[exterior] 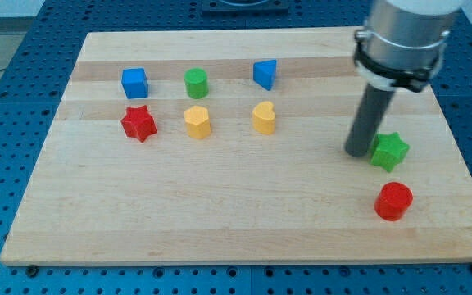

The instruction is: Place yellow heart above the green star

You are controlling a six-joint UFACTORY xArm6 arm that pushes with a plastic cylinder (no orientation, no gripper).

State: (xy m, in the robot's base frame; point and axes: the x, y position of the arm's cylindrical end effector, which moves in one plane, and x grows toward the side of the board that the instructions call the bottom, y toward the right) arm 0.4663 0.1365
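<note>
Near the bottom right corner: red cylinder (pixel 393 201). Just beyond it, green star (pixel 389 151), with my tip (pixel 356 152) just beside its left flank. No pincer fitted, only a rod. Yellow heart (pixel 263 117) well apart, toward the centre. Advised: circle behind the heart's left side, push steadily rightward, stop short of the top right corner, above the star.

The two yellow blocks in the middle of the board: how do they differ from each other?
The yellow heart has a notch in its top edge, while the yellow block to its left looks many-sided, with no notch. The heart lies nearer to my tip and the green star; the other yellow block lies nearer to the red star. The heart sits below the blue triangular block, the other below the green cylinder. Both share colour, similar size and roughly one row.
</note>
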